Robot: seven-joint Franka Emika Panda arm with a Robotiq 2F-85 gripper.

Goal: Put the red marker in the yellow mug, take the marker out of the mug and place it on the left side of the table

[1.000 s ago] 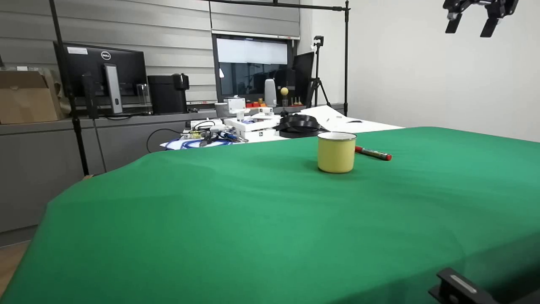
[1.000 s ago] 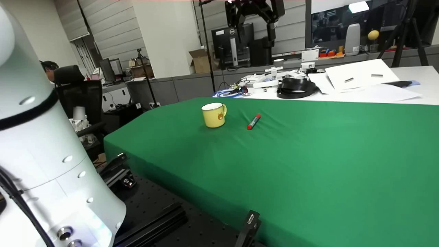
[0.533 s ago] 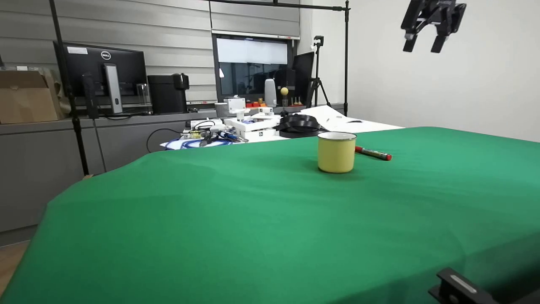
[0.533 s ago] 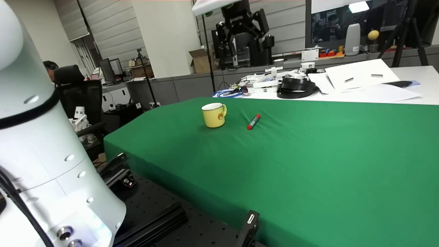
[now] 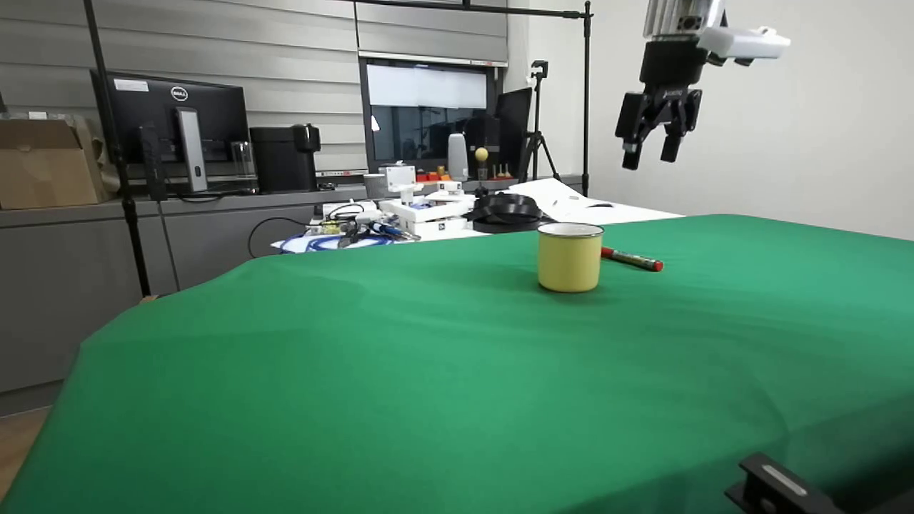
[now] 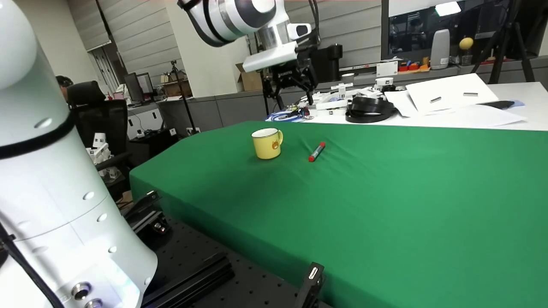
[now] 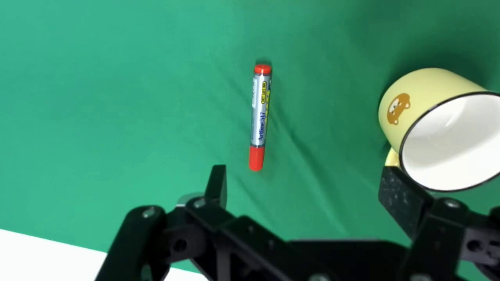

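Note:
The red marker (image 7: pixel 259 113) lies flat on the green table (image 6: pixel 398 205), with red ends and a silver barrel. In an exterior view its far end is hidden behind the yellow mug (image 5: pixel 569 260). That mug (image 6: pixel 267 147) stands upright on the cloth, its bear print and handle facing the marker (image 6: pixel 317 152); its white inside shows in the wrist view, with nothing in it that I can see. High over the table, my gripper (image 5: pixel 650 161) points downward, open and holding nothing. From the wrist, the marker lies beyond my left-hand finger (image 7: pixel 216 185), and the mug (image 7: pixel 429 93) is by the right-hand one.
A white desk with papers (image 6: pixel 449 100), a black coil (image 6: pixel 370 110) and small white parts adjoins the table's far side. Dark clamps (image 6: pixel 311 284) sit along the near edge beside the robot's base. A black tripod (image 5: pixel 539 139) stands farther back.
My gripper has come down a long way towards the table, moving left in both exterior views, and more of the arm now shows. The jaws have stayed open; marker and mug have not moved.

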